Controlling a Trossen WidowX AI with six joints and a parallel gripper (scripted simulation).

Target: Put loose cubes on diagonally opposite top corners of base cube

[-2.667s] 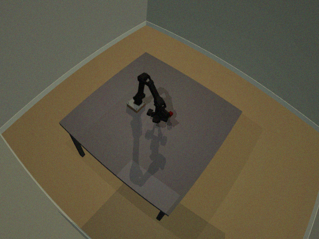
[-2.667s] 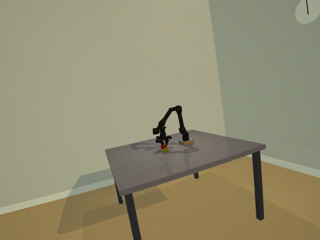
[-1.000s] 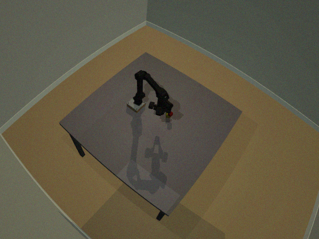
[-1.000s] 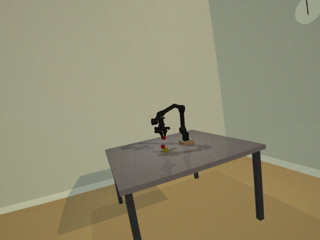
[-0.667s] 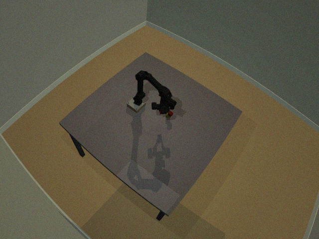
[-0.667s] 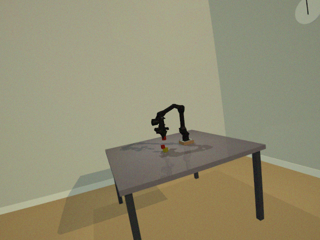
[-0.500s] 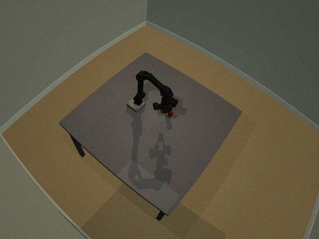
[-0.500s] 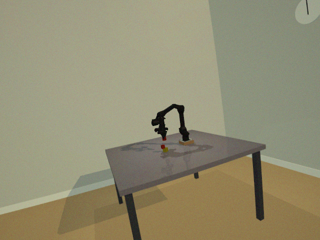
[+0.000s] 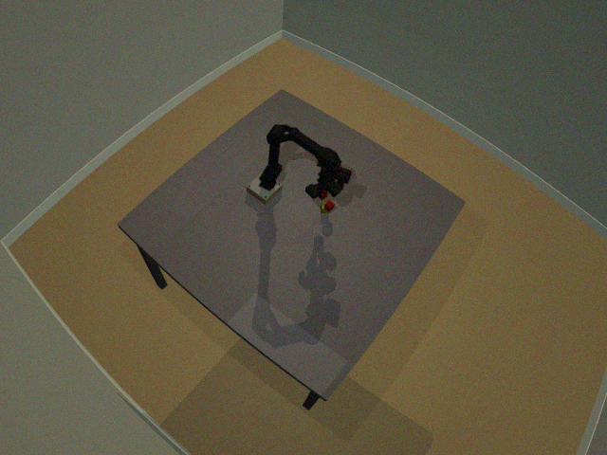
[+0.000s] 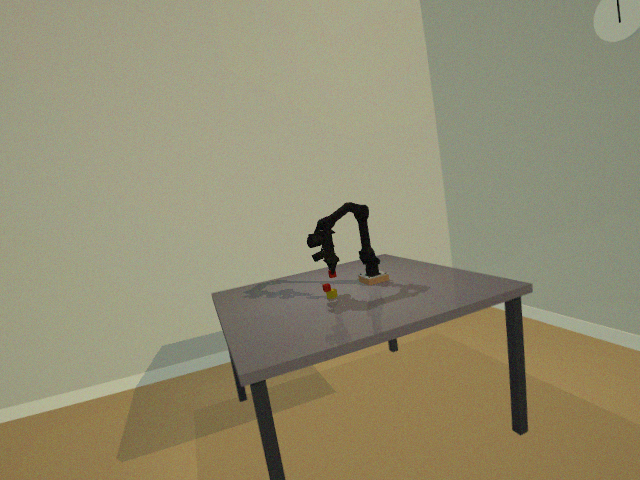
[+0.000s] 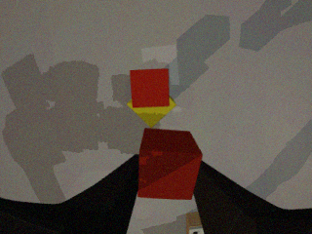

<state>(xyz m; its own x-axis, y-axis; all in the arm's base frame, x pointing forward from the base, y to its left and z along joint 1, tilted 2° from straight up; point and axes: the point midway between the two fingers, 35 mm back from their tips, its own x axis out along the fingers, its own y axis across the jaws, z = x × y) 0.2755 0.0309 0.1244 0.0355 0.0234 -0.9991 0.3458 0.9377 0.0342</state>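
Observation:
My gripper (image 11: 167, 163) (image 9: 321, 192) (image 10: 331, 269) is shut on a red cube (image 11: 170, 156) (image 9: 323, 195) (image 10: 332, 273) and holds it in the air. Below and just beyond it stands the yellow base cube (image 11: 151, 115) (image 9: 323, 209) (image 10: 331, 294) on the table. A second red cube (image 11: 150, 89) (image 9: 330, 204) (image 10: 326, 287) rests on top of the base cube, set over one corner. In the wrist view the base cube shows only as a yellow corner under that cube. The held cube hangs clear above both, not touching them.
The arm's tan and white mounting block (image 9: 264, 191) (image 10: 373, 279) sits on the grey table (image 9: 195, 235) (image 10: 289, 330) behind the cubes.

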